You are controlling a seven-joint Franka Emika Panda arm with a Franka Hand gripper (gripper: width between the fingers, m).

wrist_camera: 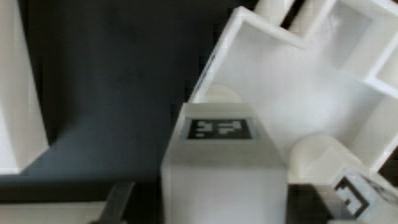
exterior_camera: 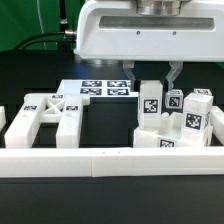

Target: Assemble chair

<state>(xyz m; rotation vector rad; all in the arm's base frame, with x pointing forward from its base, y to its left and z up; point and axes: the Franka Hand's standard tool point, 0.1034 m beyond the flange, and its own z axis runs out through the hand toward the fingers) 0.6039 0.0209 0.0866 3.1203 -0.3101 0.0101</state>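
Observation:
The chair lies in loose glossy white pieces. A short square post (exterior_camera: 150, 103) with a tag stands upright among other posts (exterior_camera: 198, 108) on the exterior view's right, behind a low white block (exterior_camera: 160, 140). My gripper (exterior_camera: 153, 82) comes down from above and is shut on this post's top. In the wrist view the tagged post (wrist_camera: 222, 150) fills the space between my fingers (wrist_camera: 132, 200), with my gripper (wrist_camera: 222, 208) closed on its sides. The X-braced frame (exterior_camera: 50, 118) lies flat on the exterior view's left.
The marker board (exterior_camera: 100, 88) lies flat at the back middle. A long low white rail (exterior_camera: 110, 162) runs along the front. More white chair pieces (wrist_camera: 294, 80) crowd close beside the held post. Dark table (wrist_camera: 98, 120) shows on its other side.

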